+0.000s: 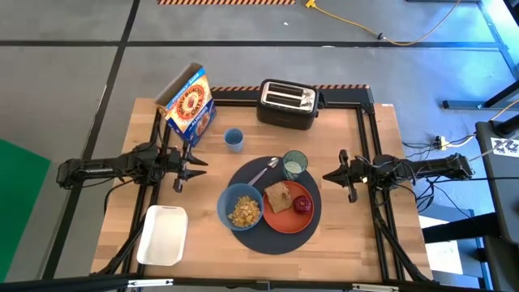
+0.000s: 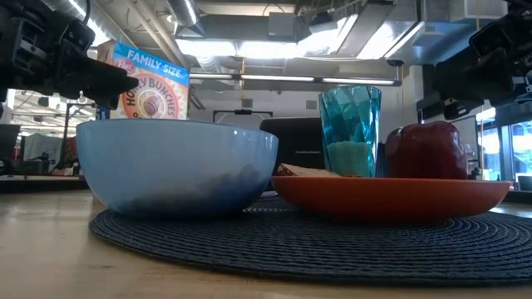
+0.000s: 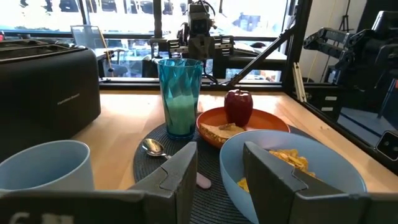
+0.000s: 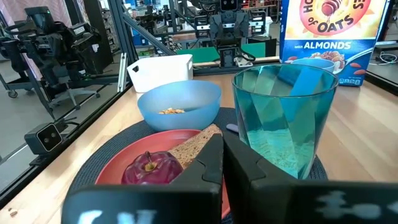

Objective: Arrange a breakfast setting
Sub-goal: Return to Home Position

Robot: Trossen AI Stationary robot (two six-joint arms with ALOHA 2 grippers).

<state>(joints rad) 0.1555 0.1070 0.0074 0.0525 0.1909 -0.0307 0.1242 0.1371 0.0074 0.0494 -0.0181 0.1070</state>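
A dark round placemat (image 1: 273,237) lies at the table's middle. On it stand a blue bowl (image 1: 241,207) with cereal and an orange plate (image 1: 285,221) bearing a brown toast slice (image 1: 278,197) and a small red fruit (image 1: 302,203). A teal glass (image 1: 294,165) with some white liquid stands at the mat's far edge, and a metal spoon (image 1: 262,172) lies beside it. My left gripper (image 1: 203,166) hovers open left of the mat and holds nothing. My right gripper (image 1: 327,176) hovers shut right of the mat. Both point level toward the setting.
A black toaster (image 1: 286,103) stands at the far edge and a cereal box (image 1: 189,103) at the far left. A small blue cup (image 1: 233,139) sits between the box and the mat. A white rectangular tray (image 1: 163,235) lies near left. A black frame (image 1: 369,122) lines the table's sides.
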